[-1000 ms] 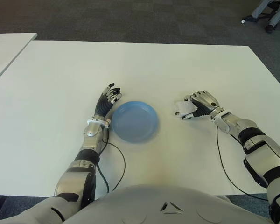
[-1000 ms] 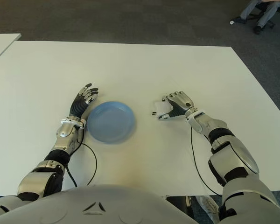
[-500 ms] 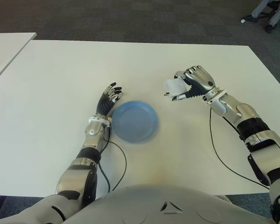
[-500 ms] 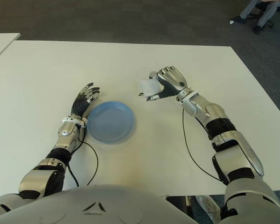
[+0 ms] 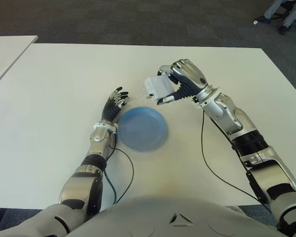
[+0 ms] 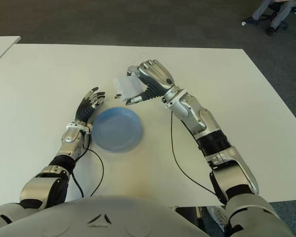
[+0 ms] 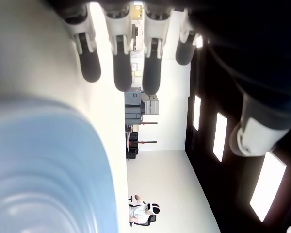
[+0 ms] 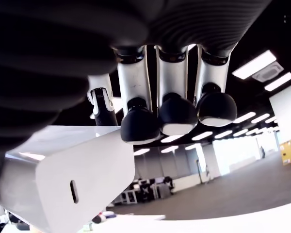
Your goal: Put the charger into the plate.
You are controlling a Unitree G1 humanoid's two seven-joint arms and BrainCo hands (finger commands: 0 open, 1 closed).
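**Holding the charger in the air beyond the plate**

Your right hand (image 5: 183,81) has the white charger (image 5: 157,88) clamped in its fingers (image 8: 138,124); three dark fingertips show beside the charger in the right wrist view, with the thumb around its other side. The charger is off the surface (image 5: 64,74), lifted clear, and shows just past the far rim of the blue plate (image 5: 142,128), a little toward its right side. It's not over the plate's middle, and it's not touching the plate. A small slot shows on one face of the charger (image 8: 63,189) in the wrist view.

The plate sits near the middle of the surface, closer to your near edge than to the far one, and nothing lies in it.

Your left hand (image 5: 113,105) shows just beside the plate's left rim, palm side toward it, fingers (image 7: 121,63) loosely extended and holding nothing. In the left wrist view the plate's blue edge (image 7: 48,160) fills the area right next to those fingers; you can't tell whether they touch the rim.

A black cable (image 5: 212,163) trails from each forearm down across the surface toward your near edge.
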